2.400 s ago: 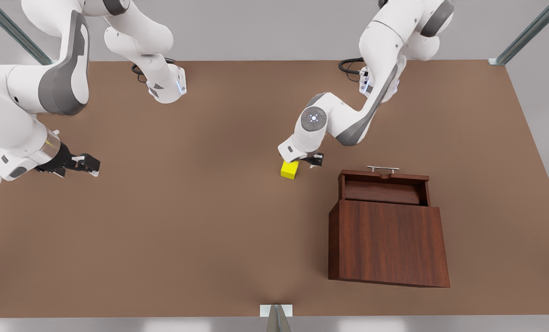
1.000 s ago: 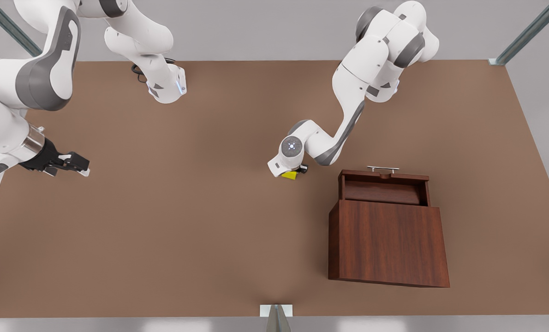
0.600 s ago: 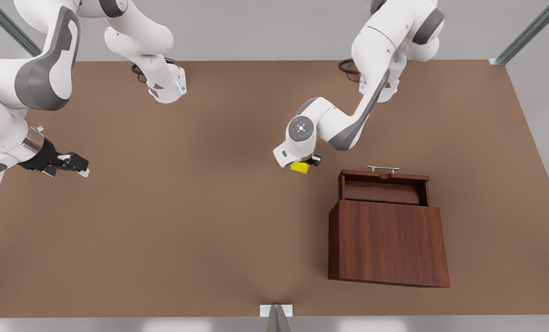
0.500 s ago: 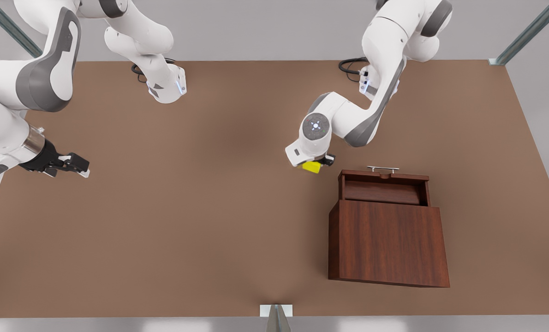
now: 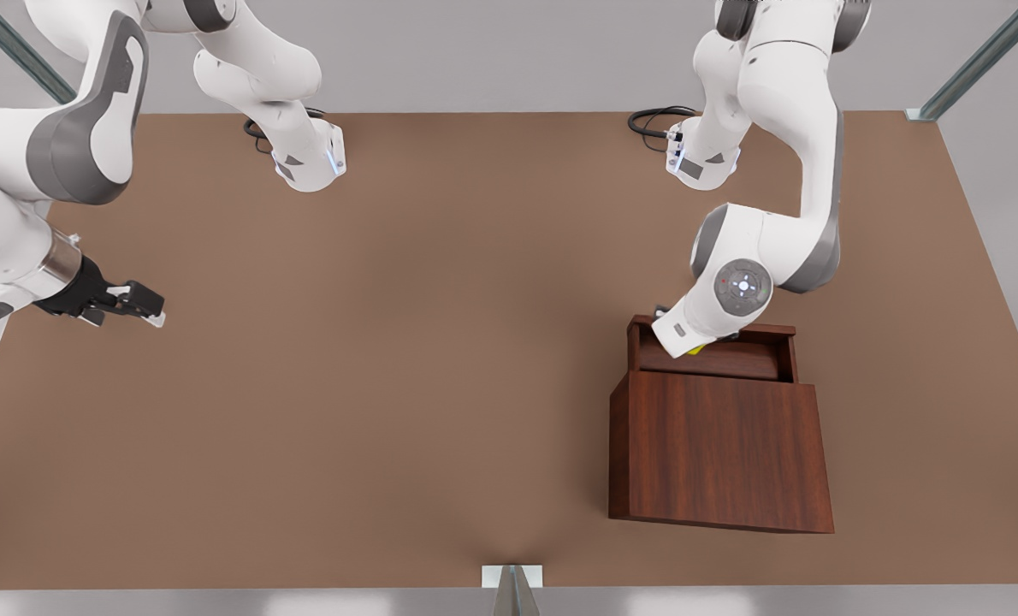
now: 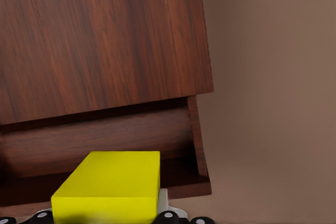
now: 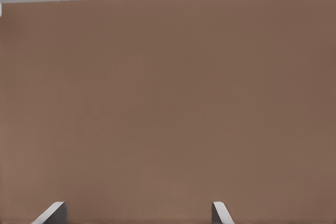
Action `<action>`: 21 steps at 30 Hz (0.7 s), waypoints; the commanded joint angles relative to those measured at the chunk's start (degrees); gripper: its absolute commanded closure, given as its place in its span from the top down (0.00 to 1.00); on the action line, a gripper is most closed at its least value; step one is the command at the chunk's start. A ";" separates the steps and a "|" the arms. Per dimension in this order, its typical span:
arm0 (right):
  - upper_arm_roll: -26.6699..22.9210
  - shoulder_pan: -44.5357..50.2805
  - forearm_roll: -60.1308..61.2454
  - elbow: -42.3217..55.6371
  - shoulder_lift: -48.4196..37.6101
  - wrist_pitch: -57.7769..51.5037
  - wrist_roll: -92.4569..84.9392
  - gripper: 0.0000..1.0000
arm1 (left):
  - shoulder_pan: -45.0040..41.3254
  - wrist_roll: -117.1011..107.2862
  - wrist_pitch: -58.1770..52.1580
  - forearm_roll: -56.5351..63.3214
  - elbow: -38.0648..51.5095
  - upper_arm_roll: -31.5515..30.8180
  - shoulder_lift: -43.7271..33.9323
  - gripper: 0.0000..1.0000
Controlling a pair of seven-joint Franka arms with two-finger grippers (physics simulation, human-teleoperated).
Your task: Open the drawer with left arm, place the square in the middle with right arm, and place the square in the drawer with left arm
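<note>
Carried across from bare tabletop (image 5: 406, 359) to above the open drawer (image 5: 714, 358) in under a second — yellow square (image 6: 109, 184) now hanging over the tray, clamped in the left gripper (image 5: 699, 346). Near to far: cabinet (image 5: 723, 445), then the drawer, then the arm's elbow. Best lowered straight down, clear of the drawer's front wall and side rims, released only once close to the floor — dropped from height, likely to bounce. Far off at the front view's left, right gripper (image 5: 137, 302) waiting, fingers (image 7: 52, 214) spread wide, holding nothing.
</note>
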 commanded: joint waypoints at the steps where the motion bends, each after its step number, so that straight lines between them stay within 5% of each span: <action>1: 0.05 -0.04 0.00 0.00 0.00 0.00 0.00 1.00 | 0.01 0.02 0.03 -0.77 0.00 0.03 0.15 0.73; 10: -0.04 -0.39 0.09 -0.09 0.08 0.18 0.00 1.00 | 1.16 0.55 3.80 -2.89 0.09 0.99 3.05 0.76; 11: -0.04 -0.39 0.09 0.00 0.08 0.18 0.00 1.00 | 1.15 0.46 3.80 -2.89 0.09 0.99 3.31 1.00; 17: -0.04 -0.39 0.09 -0.09 0.08 0.18 0.09 1.00 | 1.07 -0.15 3.01 -2.97 0.18 1.43 2.09 1.00; 21: -0.04 -0.39 0.09 -0.09 0.08 0.18 0.00 1.00 | 1.07 -1.74 -8.14 -2.45 10.45 3.54 0.68 1.00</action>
